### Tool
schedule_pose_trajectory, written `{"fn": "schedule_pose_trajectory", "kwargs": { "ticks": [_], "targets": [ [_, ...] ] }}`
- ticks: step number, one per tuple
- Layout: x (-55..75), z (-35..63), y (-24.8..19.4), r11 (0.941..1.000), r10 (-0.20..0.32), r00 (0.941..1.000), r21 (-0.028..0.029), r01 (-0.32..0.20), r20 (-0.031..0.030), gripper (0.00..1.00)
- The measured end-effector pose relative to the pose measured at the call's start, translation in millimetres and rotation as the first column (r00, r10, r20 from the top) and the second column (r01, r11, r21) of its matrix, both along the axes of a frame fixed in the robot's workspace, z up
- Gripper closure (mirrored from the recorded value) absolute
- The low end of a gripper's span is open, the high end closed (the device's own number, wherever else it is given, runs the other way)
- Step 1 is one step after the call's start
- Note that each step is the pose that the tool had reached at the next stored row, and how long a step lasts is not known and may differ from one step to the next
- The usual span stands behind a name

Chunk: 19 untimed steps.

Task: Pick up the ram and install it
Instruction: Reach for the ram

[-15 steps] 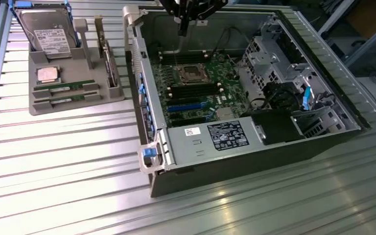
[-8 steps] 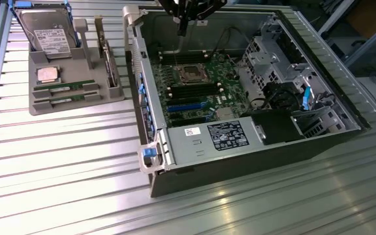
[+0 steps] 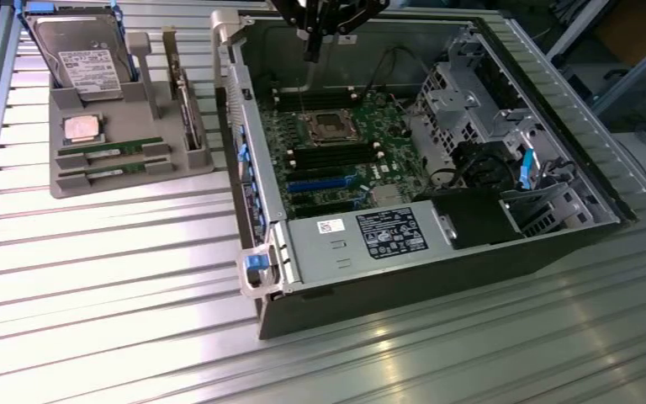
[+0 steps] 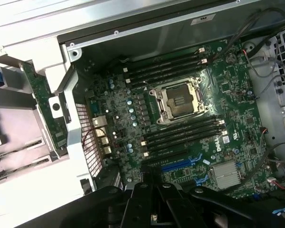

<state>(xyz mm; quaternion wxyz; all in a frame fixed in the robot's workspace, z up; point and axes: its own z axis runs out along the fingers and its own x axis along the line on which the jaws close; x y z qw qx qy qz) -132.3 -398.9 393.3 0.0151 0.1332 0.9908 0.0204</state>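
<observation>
The ram [image 3: 113,152] stands on its long edge in slotted holders of the grey tray [image 3: 76,189], with a twin stick [image 3: 108,174] just beside it in holders of its own. The holders keep both sticks at a fixed place and angle, presumably so that either can be found and gripped along its upper edge; I cannot tell which of the two is meant. Neither has been lifted

On the same tray a square silver processor chip [image 3: 82,128] sits in its pocket above the sticks, and a hard drive [image 3: 82,59] leans upright at the far end, each part held apart from the others

The tray rests on the ribbed metal counter [image 3: 132,295], just beside the open computer case [image 3: 413,278], which lies on its side so the motherboard [image 3: 335,168] faces up. The black memory slots [image 4: 185,133] flank the bare processor socket [image 4: 178,99] and look empty, ready to take a stick from above

The hand [image 3: 314,57] hangs over the far edge of the motherboard, well apart from the tray, its fingers clenched together on nothing. As I judge it, the pickup has not begun
</observation>
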Motion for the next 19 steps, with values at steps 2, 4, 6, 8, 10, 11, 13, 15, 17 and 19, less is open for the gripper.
{"fn": "schedule_pose_trajectory", "kwargs": {
  "ticks": [2, 4, 6, 8, 10, 11, 13, 15, 17, 19],
  "targets": [
    [-0.3, 0.0, 0.0, 1.0, 0.0, 1.0, 0.0, 0.0, 0.0, 0.89],
    [-0.7, 0.0, 0.0, 1.0, 0.0, 1.0, 0.0001, 0.0, 0.0, 0.89],
    [-1.1, 0.0, 0.0, 1.0, 0.0, 1.0, 0.0, 0.0, 0.0, 0.89],
    [-1.9, 0.0, 0.0, 1.0, 0.0, 1.0, 0.0, 0.0, 0.0001, 0.89],
    [-2.8, 0.0, 0.0, 1.0, 0.0, 1.0, 0.0, 0.0, 0.0, 0.89],
    [-3.2, 0.0, 0.0, 1.0, 0.0, 1.0, 0.0, 0.0, 0.0001, 0.89],
    [-3.7, 0.0, 0.0, 1.0, 0.0, 1.0, 0.0, 0.0, 0.0, 0.89],
    [-4.5, 0.0, 0.0, 1.0, 0.0, 1.0, 0.0, 0.0, 0.0, 0.89],
    [-5.4, 0.0, 0.0, 1.0, 0.0, 1.0, 0.0, 0.0, 0.0001, 0.89],
    [-6.3, 0.0, 0.0, 1.0, 0.0, 1.0, 0.0, 0.0, 0.0, 0.89]
  ]
}}
